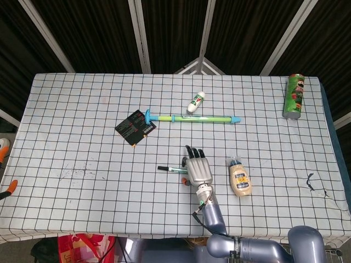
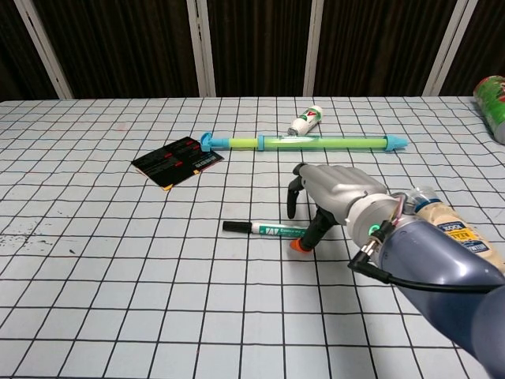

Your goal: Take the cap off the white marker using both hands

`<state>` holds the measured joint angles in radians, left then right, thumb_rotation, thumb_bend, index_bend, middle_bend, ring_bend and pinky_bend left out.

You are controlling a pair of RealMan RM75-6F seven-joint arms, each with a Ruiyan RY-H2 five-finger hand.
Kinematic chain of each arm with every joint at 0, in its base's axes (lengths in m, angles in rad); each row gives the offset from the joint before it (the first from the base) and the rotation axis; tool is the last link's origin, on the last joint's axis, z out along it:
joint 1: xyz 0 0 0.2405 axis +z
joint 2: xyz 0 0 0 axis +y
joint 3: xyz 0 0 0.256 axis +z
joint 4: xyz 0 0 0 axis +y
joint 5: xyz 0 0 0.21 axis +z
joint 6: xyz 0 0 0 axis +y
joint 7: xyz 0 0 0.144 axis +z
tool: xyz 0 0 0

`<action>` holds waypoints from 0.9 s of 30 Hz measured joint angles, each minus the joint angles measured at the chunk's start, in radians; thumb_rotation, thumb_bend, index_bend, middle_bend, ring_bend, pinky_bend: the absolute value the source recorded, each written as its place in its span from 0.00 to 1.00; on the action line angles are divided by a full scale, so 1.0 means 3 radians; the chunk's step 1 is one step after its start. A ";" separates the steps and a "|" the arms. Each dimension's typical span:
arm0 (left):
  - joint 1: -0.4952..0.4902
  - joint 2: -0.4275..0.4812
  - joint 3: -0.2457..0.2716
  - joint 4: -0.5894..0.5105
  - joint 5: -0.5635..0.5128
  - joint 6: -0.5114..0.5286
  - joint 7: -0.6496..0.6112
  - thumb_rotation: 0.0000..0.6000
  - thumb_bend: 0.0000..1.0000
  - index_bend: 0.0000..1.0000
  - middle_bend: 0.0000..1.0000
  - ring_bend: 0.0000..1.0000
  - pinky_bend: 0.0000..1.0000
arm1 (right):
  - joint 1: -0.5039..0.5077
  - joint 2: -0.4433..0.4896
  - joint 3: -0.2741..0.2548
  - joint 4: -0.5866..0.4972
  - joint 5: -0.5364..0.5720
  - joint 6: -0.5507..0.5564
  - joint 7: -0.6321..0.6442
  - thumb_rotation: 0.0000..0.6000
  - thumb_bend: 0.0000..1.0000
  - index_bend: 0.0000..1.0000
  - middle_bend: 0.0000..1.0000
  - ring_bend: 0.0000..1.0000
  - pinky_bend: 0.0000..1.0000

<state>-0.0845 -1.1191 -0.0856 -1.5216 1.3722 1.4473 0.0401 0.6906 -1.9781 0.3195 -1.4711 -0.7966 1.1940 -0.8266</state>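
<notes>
The right hand (image 1: 198, 169) (image 2: 335, 193) hovers low over the table (image 1: 82, 137) (image 2: 95, 276), palm down, fingers (image 2: 293, 197) curled downward and a little apart. Its thumb comes down right at the near end of the marker (image 1: 171, 169) (image 2: 264, 230), where an orange bit shows, but I cannot tell whether it truly grips the pen or only touches it. The marker lies flat on the checked cloth, its black cap (image 1: 163, 167) (image 2: 235, 227) pointing away from the hand toward the left, still on. Only the fingertips of the left hand are to be seen, at the left edge of the view.

Just right of the hand lies a squeeze bottle (image 1: 240, 177) (image 2: 461, 237) on its side. Farther back, a long green and blue tube (image 1: 192, 118) (image 2: 304, 143) stretches across the middle of the table, with a small white bottle (image 1: 195, 102) (image 2: 306, 121) lying just behind it. A black card (image 1: 135, 126) (image 2: 177, 161) sits at the tube's left end. A green can (image 1: 294, 96) (image 2: 493, 95) lies at the far right corner.
</notes>
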 measured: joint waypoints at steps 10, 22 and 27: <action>-0.0030 -0.0041 -0.0023 0.0035 -0.0047 -0.0047 0.0030 1.00 0.42 0.04 0.00 0.00 0.02 | 0.0056 -0.0073 -0.0023 0.0243 -0.0017 -0.0124 0.0244 1.00 0.33 0.54 0.07 0.09 0.10; -0.0047 -0.0066 -0.0025 0.0000 -0.0088 -0.0080 0.0127 1.00 0.42 0.04 0.00 0.00 0.02 | 0.0062 -0.0017 -0.0047 0.0261 0.0006 -0.0143 0.0309 1.00 0.36 0.57 0.07 0.09 0.10; -0.0057 -0.0068 -0.0029 -0.0028 -0.0083 -0.0076 0.0176 1.00 0.42 0.04 0.00 0.00 0.02 | 0.0052 0.0019 -0.0056 0.0246 0.0032 -0.0144 0.0333 1.00 0.36 0.57 0.07 0.09 0.10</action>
<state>-0.1018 -1.1394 -0.0941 -1.5301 1.3472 1.4244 0.0929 0.7062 -1.9725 0.3026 -1.3974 -0.7871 1.1507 -0.7269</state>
